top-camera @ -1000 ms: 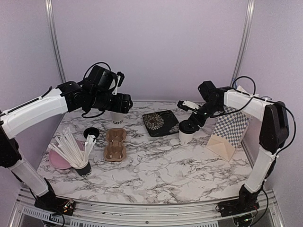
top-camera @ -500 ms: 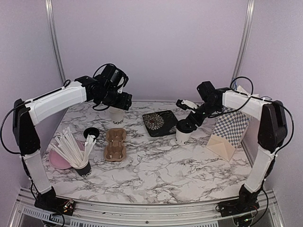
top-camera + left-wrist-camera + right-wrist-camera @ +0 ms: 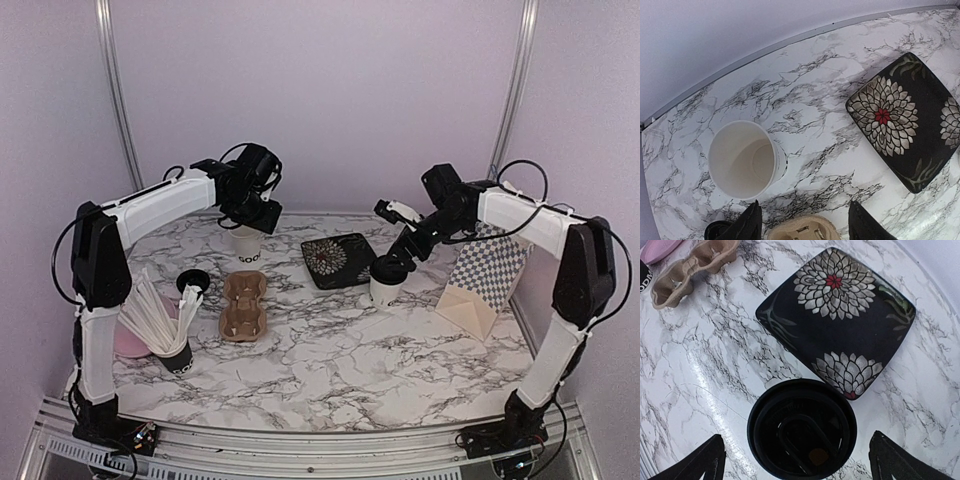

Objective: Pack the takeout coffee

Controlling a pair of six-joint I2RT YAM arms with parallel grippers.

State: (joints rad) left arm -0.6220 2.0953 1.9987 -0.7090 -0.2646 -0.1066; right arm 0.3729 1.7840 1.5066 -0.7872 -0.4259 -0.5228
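Right gripper (image 3: 796, 460): hangs wide open straight above the lidded cup (image 3: 802, 432), clasping nothing. Left gripper (image 3: 805, 225): hovers with jaws parted and empty, near the lidless cup (image 3: 742, 160). Lidded cup: stands on the marble table (image 3: 330, 370), just beside the flowered plate (image 3: 837, 315). Lidless cup: stands upright behind the cardboard tray (image 3: 243, 305), with a loose black lid (image 3: 194, 280) left of that tray.

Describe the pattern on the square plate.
Square plate: black with pale flowers, red-centred; best in right wrist view.
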